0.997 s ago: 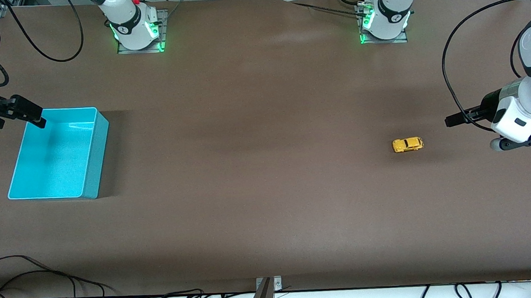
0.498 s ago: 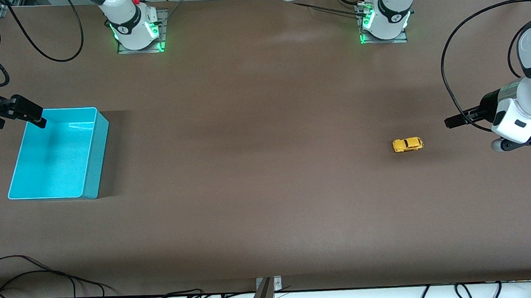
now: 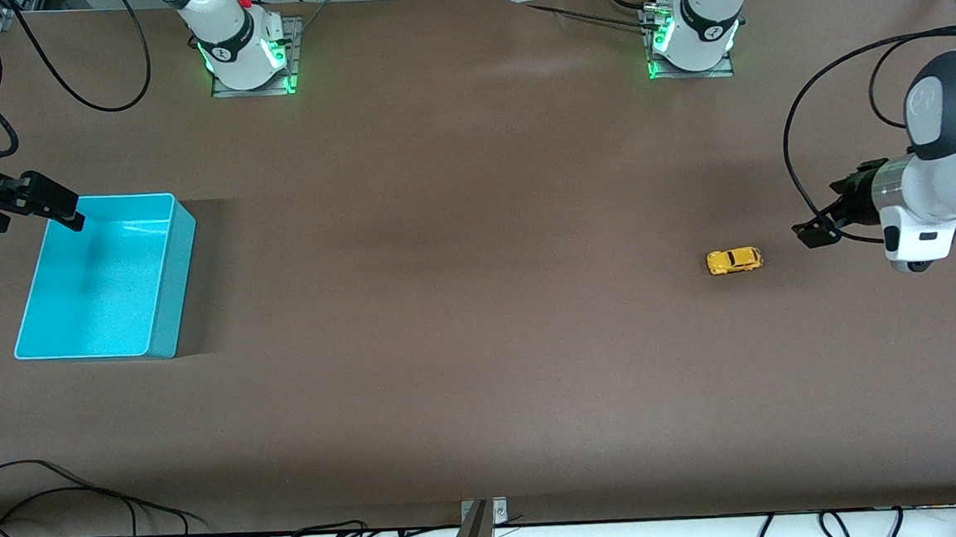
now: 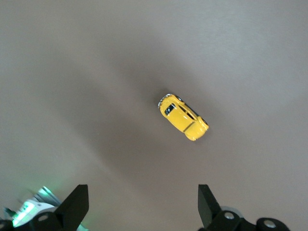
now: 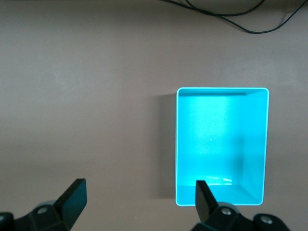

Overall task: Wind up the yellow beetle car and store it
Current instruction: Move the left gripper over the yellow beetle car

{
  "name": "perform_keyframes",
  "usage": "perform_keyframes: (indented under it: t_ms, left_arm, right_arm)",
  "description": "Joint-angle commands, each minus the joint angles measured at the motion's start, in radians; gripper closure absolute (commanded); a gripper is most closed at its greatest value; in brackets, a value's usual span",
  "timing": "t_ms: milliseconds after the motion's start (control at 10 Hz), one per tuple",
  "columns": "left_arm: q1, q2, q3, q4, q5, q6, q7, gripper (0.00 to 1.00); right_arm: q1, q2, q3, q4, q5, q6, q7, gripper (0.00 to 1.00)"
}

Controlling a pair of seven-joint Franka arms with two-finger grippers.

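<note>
Brown matting covers the table (image 3: pixel 458 220), bare but for two things set well apart. Largest is the turquoise bin (image 3: pixel 164 263), empty, at the right arm's end; the right gripper (image 3: pixel 68 215) waits over its rim, fingers spread with nothing between them. Smallest is the car (image 3: pixel 734 260), resting on its wheels toward the left arm's end. The left gripper (image 3: pixel 812 234) hangs in the air close beside the car, jaws wide and empty, and its wrist view shows the car (image 4: pixel 184 117) ahead of the parted fingertips (image 4: pixel 77 204), lying at a slant to them. The step in hand looks like the approach for the pickup. Next, that gripper should centre over the car, turn to square with its sides, then drop and pinch.
</note>
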Motion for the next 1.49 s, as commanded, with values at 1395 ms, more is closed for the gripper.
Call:
perform_keyframes:
  t_ms: [1395]
  left_arm:
    - [-0.013,0.146,-0.032,-0.332,-0.030,0.637,-0.745,0.00]
  right_arm:
    - [0.001,0.013,0.005,0.018,-0.010,-0.019,-0.011,0.00]
